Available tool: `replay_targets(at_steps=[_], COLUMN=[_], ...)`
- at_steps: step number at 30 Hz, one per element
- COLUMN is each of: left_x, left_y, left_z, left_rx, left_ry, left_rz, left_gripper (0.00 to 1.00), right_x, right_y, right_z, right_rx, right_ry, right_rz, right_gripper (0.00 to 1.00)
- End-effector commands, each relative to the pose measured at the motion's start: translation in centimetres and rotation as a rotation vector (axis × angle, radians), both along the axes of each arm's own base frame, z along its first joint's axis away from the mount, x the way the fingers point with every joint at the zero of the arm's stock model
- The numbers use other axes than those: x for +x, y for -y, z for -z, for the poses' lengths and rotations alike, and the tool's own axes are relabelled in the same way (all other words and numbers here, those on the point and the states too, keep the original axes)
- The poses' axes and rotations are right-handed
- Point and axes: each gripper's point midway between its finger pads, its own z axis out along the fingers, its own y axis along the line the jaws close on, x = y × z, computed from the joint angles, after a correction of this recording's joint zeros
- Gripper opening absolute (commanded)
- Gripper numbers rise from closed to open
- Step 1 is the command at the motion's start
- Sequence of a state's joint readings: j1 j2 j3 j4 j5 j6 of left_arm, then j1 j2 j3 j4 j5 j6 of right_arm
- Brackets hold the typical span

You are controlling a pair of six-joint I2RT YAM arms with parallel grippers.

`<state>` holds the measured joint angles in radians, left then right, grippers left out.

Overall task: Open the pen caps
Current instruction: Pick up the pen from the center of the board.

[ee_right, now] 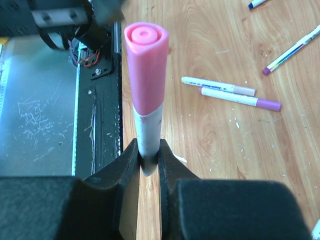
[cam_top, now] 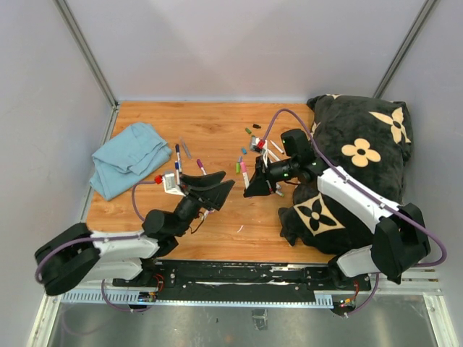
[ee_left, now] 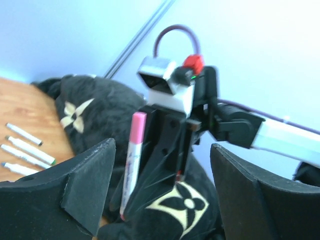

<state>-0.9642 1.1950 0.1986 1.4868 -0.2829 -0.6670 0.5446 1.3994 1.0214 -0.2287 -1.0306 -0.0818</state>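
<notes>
Pink pen cap, not yet off, juts beyond the right gripper, which clamps the white marker barrel so the cap faces the left gripper, spread wide, likely to pull it. Other markers and what may be loose caps lie on the wooden table. No container shows.

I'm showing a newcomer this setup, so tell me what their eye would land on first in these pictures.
First, the pink-capped marker, clamped in the right gripper and held up in front of the open left gripper. Then the big black cushion with cream flowers on the right side of the wooden table, and the crumpled blue cloth at its far left.
</notes>
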Motion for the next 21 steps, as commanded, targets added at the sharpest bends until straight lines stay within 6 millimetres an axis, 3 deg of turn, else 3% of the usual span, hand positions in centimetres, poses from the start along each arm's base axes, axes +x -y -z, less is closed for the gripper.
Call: replay_targets(at_steps=[1,4,8,13,21], left_x=[-1.8,-2.5,-3.1,-3.8,-3.2], left_y=[-0.6,-1.0,-1.6,-1.2,-0.7], left_z=[-0.5,0.3,1.2,1.8,3.5], left_rx=[0.127,0.218,0.283,0.313,0.293], left_ry=[0.091,0.099,0.095,0.095,0.056], left_rz=[0.036,0.053,0.079,0.164,0.254], left_gripper=[0.83,0.93,0.97,0.98,0.99], right_x=[-0.6,-0.6,-0.6,-0.5,-0.3], right_y=[1.4,1.8,2.1,2.4,2.6], right_z=[-0.5,-0.6,-0.5,-0.2,0.3], right_rx=[-0.009,-0.026,-0.048,-0.069,-0.085], right_ry=[0.092,0.141,0.171,0.187,0.183], right_rz=[-0.091,-0.108,-0.112,-0.112,-0.117], right_gripper=[0.01,0.01,0.02,0.02,0.02])
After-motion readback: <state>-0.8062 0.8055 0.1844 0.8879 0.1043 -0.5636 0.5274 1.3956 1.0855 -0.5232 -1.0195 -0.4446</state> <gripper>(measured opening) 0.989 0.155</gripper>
